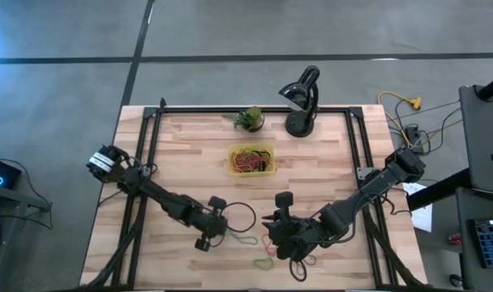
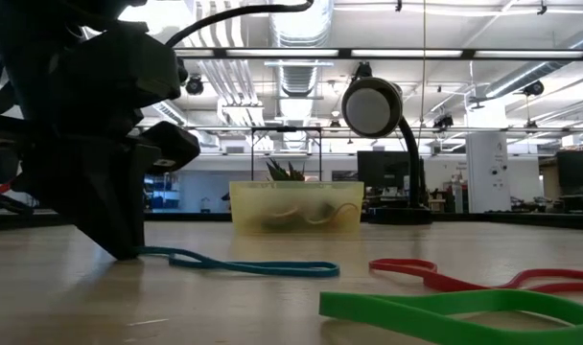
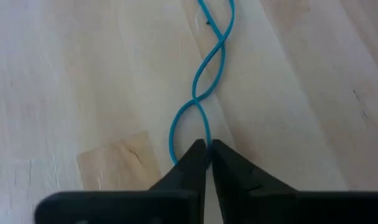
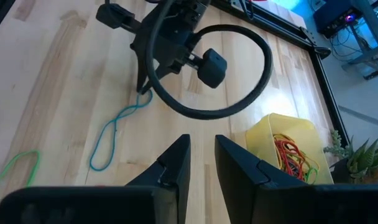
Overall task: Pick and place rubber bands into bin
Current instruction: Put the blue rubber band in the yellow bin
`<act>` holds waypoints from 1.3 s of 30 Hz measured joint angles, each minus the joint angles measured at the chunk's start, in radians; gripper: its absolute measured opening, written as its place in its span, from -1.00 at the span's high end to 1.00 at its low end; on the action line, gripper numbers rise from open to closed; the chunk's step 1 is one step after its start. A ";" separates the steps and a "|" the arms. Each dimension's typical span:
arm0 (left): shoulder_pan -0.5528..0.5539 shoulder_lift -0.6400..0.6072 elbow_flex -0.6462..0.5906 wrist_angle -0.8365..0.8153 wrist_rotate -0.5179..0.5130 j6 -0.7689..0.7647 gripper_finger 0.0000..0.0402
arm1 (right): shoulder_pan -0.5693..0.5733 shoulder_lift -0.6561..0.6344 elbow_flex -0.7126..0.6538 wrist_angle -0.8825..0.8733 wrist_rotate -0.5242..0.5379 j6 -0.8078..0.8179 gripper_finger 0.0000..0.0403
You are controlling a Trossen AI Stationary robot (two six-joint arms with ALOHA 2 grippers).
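Green band [image 2: 464, 314] and red band [image 2: 445, 276] lie nearest on the desk [image 1: 190, 154].
Left pincer [image 3: 207, 152] pinches the blue band [image 3: 204, 81]; right pincer [image 4: 201, 152] stands slightly parted, empty; bin [image 1: 250, 160] at twelve o'clock beside plant [image 1: 249, 118] and lamp [image 1: 302, 101].

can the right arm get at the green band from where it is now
Probably yes. The green band lies flat on bare wood just beside the right gripper, nothing on top of it. The left gripper is off to the side, pinching the blue band.

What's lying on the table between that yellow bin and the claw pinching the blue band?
Only bare wood, seen from above, between the bin and the left gripper, shut on the blue rubber band.
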 joint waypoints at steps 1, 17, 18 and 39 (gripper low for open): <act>0.000 0.000 0.000 0.000 -0.005 0.001 0.97 | 0.000 0.000 0.000 0.000 0.000 0.000 0.66; -0.013 -0.113 0.004 -0.030 -0.182 0.078 1.00 | 0.000 0.000 0.000 0.000 0.000 0.000 0.66; -0.013 -0.131 0.004 -0.029 -0.208 0.084 1.00 | 0.000 0.000 0.000 0.000 0.000 0.000 0.66; 0.075 -0.332 0.002 0.018 -0.384 0.420 1.00 | 0.000 0.000 0.000 -0.002 0.000 -0.007 0.66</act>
